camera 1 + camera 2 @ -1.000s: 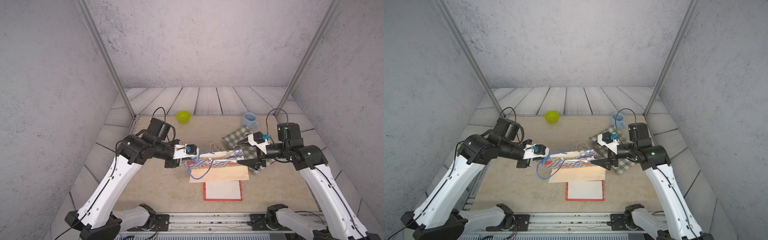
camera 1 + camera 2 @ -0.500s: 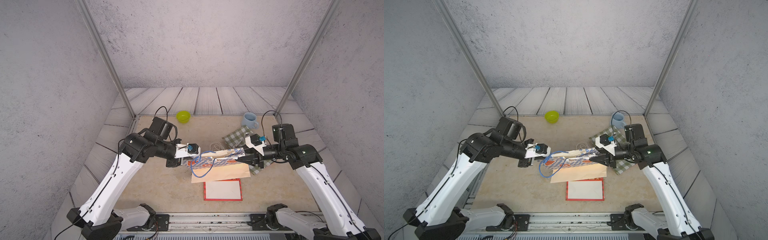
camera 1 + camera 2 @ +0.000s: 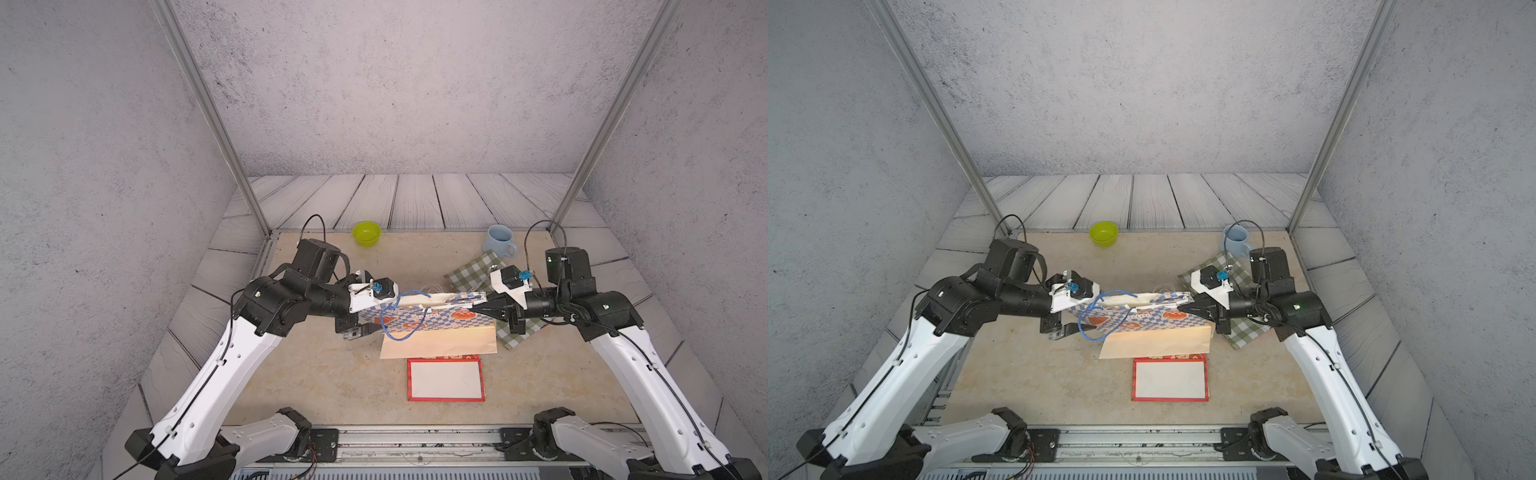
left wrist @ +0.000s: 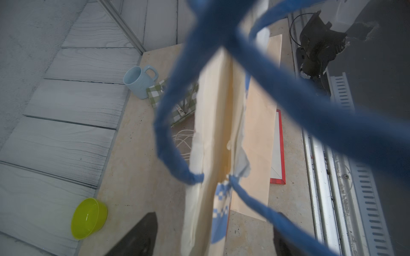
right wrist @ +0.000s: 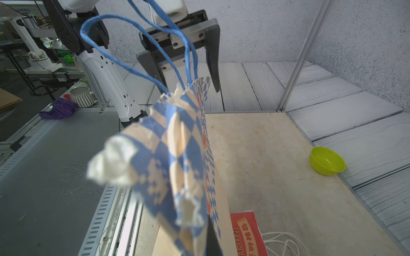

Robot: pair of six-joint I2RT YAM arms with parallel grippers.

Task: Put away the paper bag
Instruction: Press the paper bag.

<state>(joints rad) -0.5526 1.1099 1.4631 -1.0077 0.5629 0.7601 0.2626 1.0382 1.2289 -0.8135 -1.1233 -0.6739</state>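
The paper bag (image 3: 432, 322), blue-and-white checked above a plain tan lower part, stands folded flat on edge at mid-table in both top views, also (image 3: 1142, 324). Its blue handles (image 3: 395, 320) hang loose at its left end. My right gripper (image 3: 478, 306) is shut on the bag's top right corner (image 5: 177, 168). My left gripper (image 3: 368, 311) is open at the bag's left end. Its two fingers (image 5: 213, 66) straddle the top edge without touching it. In the left wrist view the bag (image 4: 206, 199) runs between the spread jaws of this gripper (image 4: 208, 239).
A flat red-edged bag (image 3: 445, 379) lies in front of the checked one, partly under it. A green checked cloth (image 3: 473, 270) and blue mug (image 3: 500, 241) sit back right, a lime bowl (image 3: 366, 233) back left. A white cord (image 3: 432, 287) lies behind the bag.
My left gripper has opened and let go of the bag's left end. My right gripper shut on the bag's right corner.
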